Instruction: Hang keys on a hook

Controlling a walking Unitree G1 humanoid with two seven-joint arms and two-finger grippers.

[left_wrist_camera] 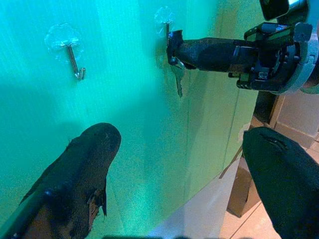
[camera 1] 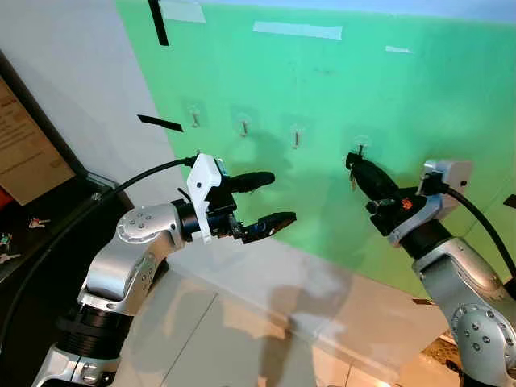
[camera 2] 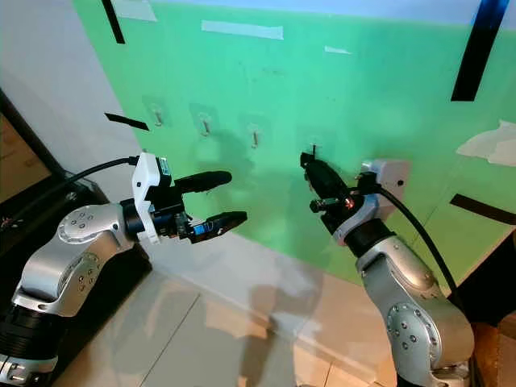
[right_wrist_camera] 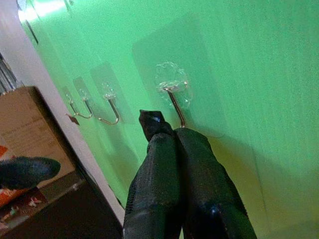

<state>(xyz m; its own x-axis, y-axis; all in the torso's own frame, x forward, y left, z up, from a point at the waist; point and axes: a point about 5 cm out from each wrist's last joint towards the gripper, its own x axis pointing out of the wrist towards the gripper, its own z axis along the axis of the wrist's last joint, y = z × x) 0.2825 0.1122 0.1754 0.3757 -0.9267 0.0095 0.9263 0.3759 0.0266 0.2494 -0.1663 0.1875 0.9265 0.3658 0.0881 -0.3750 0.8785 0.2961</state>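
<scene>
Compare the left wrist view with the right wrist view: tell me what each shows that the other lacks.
Left wrist view: the key dangling below the right gripper, and that gripper's body from the side. Right wrist view: three more hooks along the green wall and a cardboard box. Both: the right gripper's fingers closed together at the rightmost hook, plus the left gripper, open.

The right gripper [right_wrist_camera: 167, 130] has its two black fingers [right_wrist_camera: 199, 169] pressed together. Their tips sit right at a clear hook [right_wrist_camera: 173, 94] on the green wall [right_wrist_camera: 249, 74]. Three more hooks [right_wrist_camera: 107, 107] line up farther along.
</scene>
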